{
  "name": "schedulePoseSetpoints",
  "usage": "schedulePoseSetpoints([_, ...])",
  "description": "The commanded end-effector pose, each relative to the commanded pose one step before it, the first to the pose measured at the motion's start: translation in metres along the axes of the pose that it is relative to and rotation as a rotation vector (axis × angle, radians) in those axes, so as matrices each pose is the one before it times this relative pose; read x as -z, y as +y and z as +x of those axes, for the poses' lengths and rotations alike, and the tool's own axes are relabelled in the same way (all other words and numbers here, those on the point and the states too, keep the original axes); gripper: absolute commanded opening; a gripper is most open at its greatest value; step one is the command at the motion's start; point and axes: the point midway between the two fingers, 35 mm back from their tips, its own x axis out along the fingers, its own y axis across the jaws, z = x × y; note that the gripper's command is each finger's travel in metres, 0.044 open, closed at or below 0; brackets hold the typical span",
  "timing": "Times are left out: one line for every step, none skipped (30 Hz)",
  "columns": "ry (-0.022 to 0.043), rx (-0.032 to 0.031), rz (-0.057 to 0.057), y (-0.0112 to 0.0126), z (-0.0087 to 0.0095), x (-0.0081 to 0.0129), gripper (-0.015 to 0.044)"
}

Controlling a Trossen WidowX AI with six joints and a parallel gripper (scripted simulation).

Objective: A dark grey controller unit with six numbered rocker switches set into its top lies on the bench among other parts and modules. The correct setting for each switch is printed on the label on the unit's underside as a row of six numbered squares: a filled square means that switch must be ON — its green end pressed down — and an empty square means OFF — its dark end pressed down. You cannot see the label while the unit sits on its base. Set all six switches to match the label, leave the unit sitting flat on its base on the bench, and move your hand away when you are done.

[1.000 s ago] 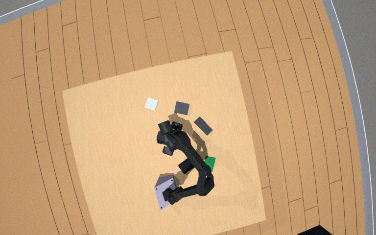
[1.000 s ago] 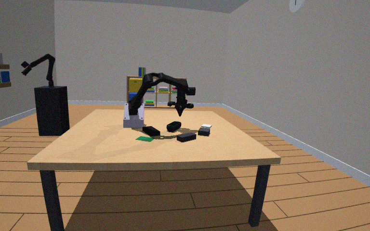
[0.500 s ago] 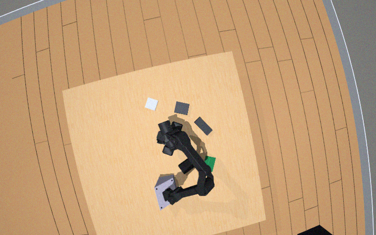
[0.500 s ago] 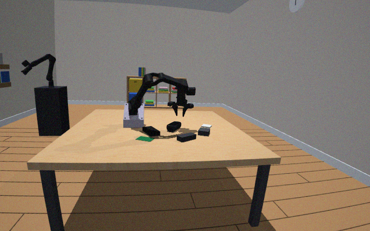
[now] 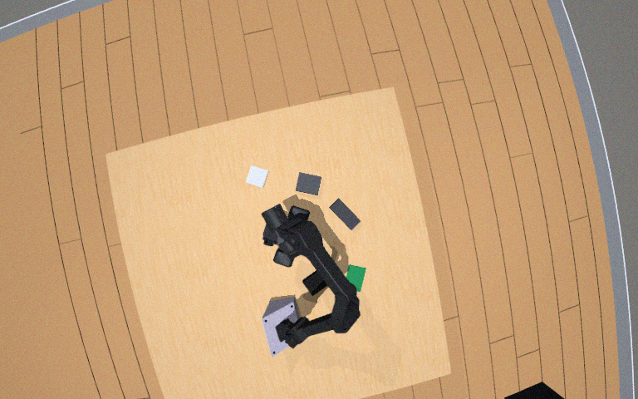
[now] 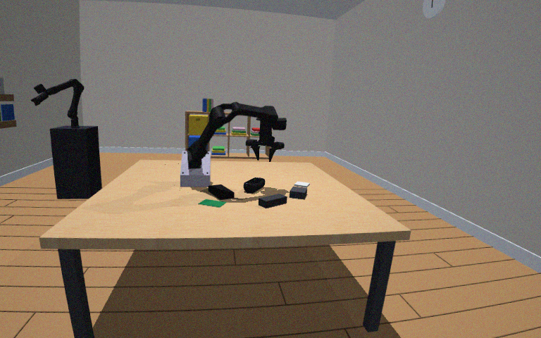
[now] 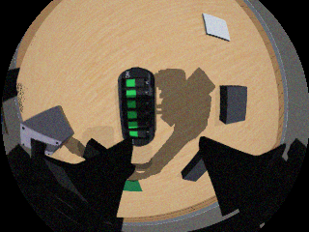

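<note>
Hovering well above the controller unit [image 7: 135, 107], the gripper [image 6: 263, 153] holds nothing, its jaws apart. Next it likely must grasp and tip the unit to read the label.

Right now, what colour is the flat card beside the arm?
Green, clearest in the top view.

The table [image 6: 119, 222] has a pale wood-grain top and dark legs, over a floor [image 5: 140, 70] of darker orange-brown planks with thin black seams. The controller [image 7: 135, 107] is dark grey to black, with a row of bright green switch ends down its middle. Toward the table's far edge lie a white square [image 5: 257, 176] and a dark grey block [image 5: 308, 183]; a second dark grey block [image 5: 345, 214] sits nearer the right edge. A green card [image 5: 356, 277] lies flat. The arm [image 5: 324, 268] is black on a light grey base [image 5: 275, 329].
</note>
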Motion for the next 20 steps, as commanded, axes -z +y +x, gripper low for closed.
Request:
schedulePoseSetpoints([-0.00395,0.00157,0.0022,0.00232,-0.03221,-0.00017,0.0204])
schedulePoseSetpoints([0.00000,0.00000,0.0000,0.00000,0.00000,0.00000,0.0177])
schedulePoseSetpoints([0.00000,0.00000,0.0000,0.00000,0.00000,0.00000,0.0151])
schedulePoseSetpoints([0.00000,0.00000,0.0000,0.00000,0.00000,0.00000,0.0125])
schedulePoseSetpoints([0.00000,0.00000,0.0000,0.00000,0.00000,0.00000,0.0099])
schedulePoseSetpoints([0.00000,0.00000,0.0000,0.00000,0.00000,0.00000,0.0073])
schedulePoseSetpoints([0.00000,0.00000,0.0000,0.00000,0.00000,0.00000,0.0046])
schedulePoseSetpoints([0.00000,0.00000,0.0000,0.00000,0.00000,0.00000,0.0020])
schedulePoseSetpoints([0.00000,0.00000,0.0000,0.00000,0.00000,0.00000,0.0000])
schedulePoseSetpoints([0.00000,0.00000,0.0000,0.00000,0.00000,0.00000,0.0000])
schedulePoseSetpoints([0.00000,0.00000,0.0000,0.00000,0.00000,0.00000,0.0000])
schedulePoseSetpoints([0.00000,0.00000,0.0000,0.00000,0.00000,0.00000,0.0000])
schedulePoseSetpoints([0.00000,0.00000,0.0000,0.00000,0.00000,0.00000,0.0000])
schedulePoseSetpoints([0.00000,0.00000,0.0000,0.00000,0.00000,0.00000,0.0000])
schedulePoseSetpoints([0.00000,0.00000,0.0000,0.00000,0.00000,0.00000,0.0000])
schedulePoseSetpoints([0.00000,0.00000,0.0000,0.00000,0.00000,0.00000,0.0000])
schedulePoseSetpoints([0.00000,0.00000,0.0000,0.00000,0.00000,0.00000,0.0000])
schedulePoseSetpoints([0.00000,0.00000,0.0000,0.00000,0.00000,0.00000,0.0000])
schedulePoseSetpoints([0.00000,0.00000,0.0000,0.00000,0.00000,0.00000,0.0000])
schedulePoseSetpoints([0.00000,0.00000,0.0000,0.00000,0.00000,0.00000,0.0000])
